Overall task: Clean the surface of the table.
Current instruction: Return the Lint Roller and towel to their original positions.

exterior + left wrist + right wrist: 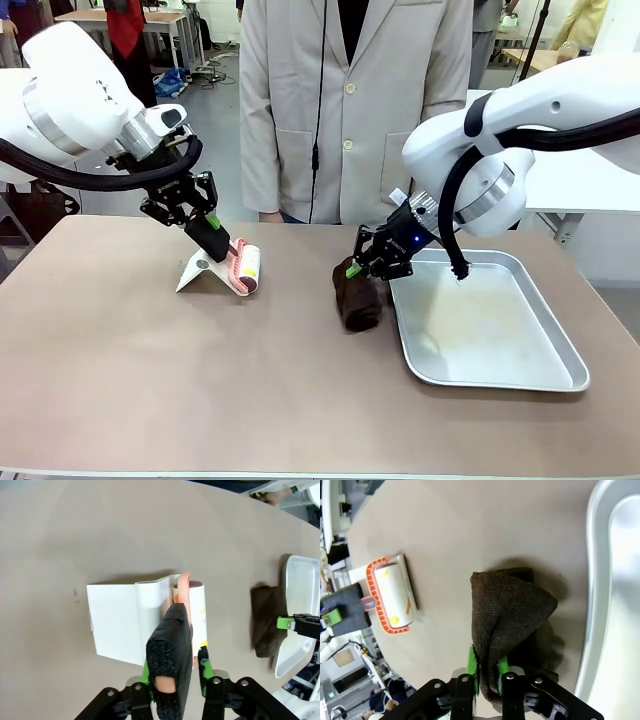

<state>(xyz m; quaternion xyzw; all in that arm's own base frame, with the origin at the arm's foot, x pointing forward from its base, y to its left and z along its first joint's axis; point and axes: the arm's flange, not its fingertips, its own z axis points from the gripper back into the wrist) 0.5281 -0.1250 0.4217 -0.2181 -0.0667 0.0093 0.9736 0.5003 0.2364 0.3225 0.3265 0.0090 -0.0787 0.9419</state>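
A wide brown surface (150, 370) spans the whole foreground, with a person in a pale coat standing at its far edge. On the left, the left tool (212, 236) angles down and clamps the black foam handle (170, 655) of a lint roller (246, 268), its fingers closed around that handle. The roller's white sticky drum sits in an orange frame and rests on the surface beside a white stand (198, 272). Right of centre, the right tool (357, 268) pinches the top of a dark brown cloth (358, 298), whose lower end rests bunched on the surface. Just beside the cloth, on the right, lies a shiny metal tray (560, 345).
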